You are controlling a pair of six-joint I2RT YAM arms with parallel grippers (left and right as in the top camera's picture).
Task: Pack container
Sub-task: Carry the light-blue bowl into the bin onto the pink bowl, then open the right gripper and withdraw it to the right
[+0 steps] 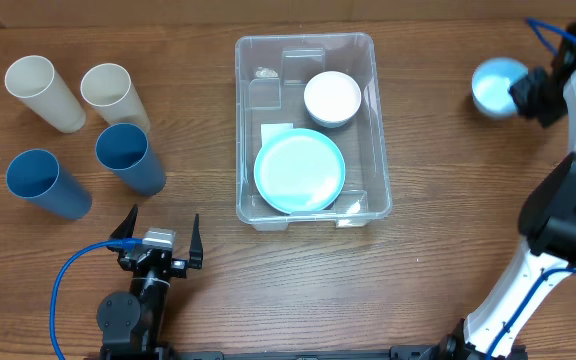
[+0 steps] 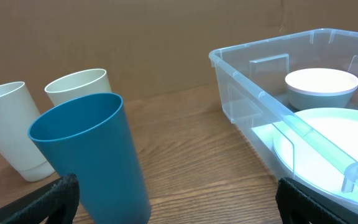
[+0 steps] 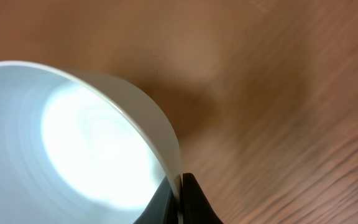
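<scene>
Pale-blue bowl [image 1: 493, 85] pinched at its rim by my right tool [image 3: 180, 196], well apart from the clear container [image 1: 305, 38], while my left tool [image 1: 163, 217] sits spread wide.

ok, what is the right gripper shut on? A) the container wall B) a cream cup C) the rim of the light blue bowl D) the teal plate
C: the right gripper pinches the rim of the light blue bowl, which is held in the air right of the container.
</scene>
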